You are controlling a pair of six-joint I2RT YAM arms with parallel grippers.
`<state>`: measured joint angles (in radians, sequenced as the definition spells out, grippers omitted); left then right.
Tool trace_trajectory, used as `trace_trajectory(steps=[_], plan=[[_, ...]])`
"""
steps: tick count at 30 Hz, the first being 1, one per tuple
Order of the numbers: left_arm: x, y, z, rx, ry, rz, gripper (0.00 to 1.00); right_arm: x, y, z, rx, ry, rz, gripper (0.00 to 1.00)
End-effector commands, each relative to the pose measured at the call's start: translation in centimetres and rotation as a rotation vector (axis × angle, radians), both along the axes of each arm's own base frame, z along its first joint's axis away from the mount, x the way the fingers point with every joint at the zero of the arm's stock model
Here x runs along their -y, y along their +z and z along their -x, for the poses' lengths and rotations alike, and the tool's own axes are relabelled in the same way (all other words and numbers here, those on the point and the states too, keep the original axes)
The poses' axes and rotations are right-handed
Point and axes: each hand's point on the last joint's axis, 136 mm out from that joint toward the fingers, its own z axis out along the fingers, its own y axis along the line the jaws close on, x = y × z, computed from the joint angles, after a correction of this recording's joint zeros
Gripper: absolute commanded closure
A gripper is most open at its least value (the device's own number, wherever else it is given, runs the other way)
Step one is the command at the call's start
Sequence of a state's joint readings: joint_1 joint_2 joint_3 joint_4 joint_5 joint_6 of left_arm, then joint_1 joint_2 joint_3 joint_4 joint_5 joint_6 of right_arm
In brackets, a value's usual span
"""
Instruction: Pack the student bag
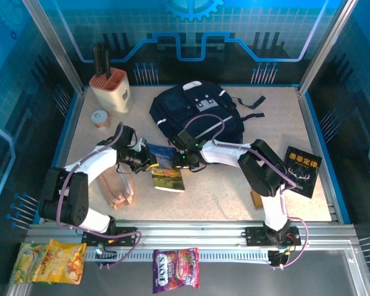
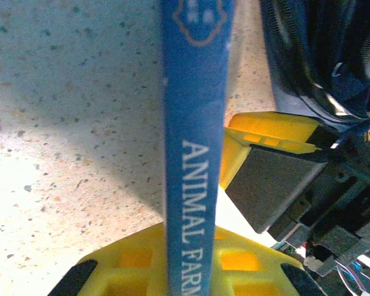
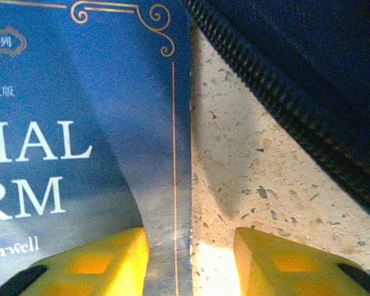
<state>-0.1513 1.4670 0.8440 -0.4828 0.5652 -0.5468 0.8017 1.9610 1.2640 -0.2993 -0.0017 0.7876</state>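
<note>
The student bag (image 1: 194, 111), a dark navy backpack, lies at the back centre of the table. Its zipper edge crosses the right wrist view (image 3: 308, 68), and its dark fabric (image 2: 320, 55) is in the left wrist view. A blue "Animal Farm" book (image 1: 165, 165) sits just in front of it. My left gripper (image 1: 148, 161) is shut on the book's spine (image 2: 194, 92), with yellow fingers (image 2: 259, 265) on both sides. My right gripper (image 3: 191, 253) is open. One of its fingers (image 3: 105, 262) is over the cover (image 3: 61, 123) and the other over bare table, with the book's edge between them.
A beige knife block (image 1: 110, 86) and a small round tin (image 1: 100, 117) stand at the back left. A black book (image 1: 302, 169) lies at the right. A wooden rack (image 1: 122, 191) sits by the left arm. Snack packets (image 1: 52, 262) (image 1: 176, 268) lie on the front rail.
</note>
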Motion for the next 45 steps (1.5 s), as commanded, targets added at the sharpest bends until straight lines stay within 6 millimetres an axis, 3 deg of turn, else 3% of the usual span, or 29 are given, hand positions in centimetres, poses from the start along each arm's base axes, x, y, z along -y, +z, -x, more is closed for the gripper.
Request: trace_trajectory(steps=[1, 6, 12, 18, 24, 29, 39, 45], plan=[[-0.4, 3.4, -0.9, 0.116, -0.043, -0.042, 0.96, -1.1, 4.0, -0.5, 0.079, 0.032, -0.160, 0.52], [-1.8, 6.9, -2.2, 0.233, 0.020, -0.064, 1.00, -0.7, 10.8, -1.5, 0.189, 0.028, -0.430, 0.38], [-0.9, 13.3, -4.7, 0.450, 0.117, 0.077, 1.00, 4.0, 16.2, -3.8, 0.204, -0.187, -0.710, 0.23], [-0.2, 17.4, -8.1, 0.545, 0.255, 0.237, 1.00, 8.8, 18.8, -4.5, 0.252, -0.367, -0.856, 0.04], [1.3, 19.5, -12.2, 0.549, 0.395, 0.393, 1.00, 10.6, 20.1, -4.1, 0.195, -0.495, -0.966, 0.00], [2.6, 19.7, -14.5, 0.534, 0.458, 0.472, 1.00, 9.7, 20.9, -4.7, 0.154, -0.536, -1.043, 0.00], [4.2, 20.6, -17.0, 0.526, 0.536, 0.577, 1.00, 5.2, 24.0, -7.6, 0.107, -0.471, -1.078, 0.01], [5.3, 21.8, -18.2, 0.485, 0.558, 0.721, 1.00, 2.7, 25.4, -9.7, 0.043, -0.386, -1.125, 0.09]])
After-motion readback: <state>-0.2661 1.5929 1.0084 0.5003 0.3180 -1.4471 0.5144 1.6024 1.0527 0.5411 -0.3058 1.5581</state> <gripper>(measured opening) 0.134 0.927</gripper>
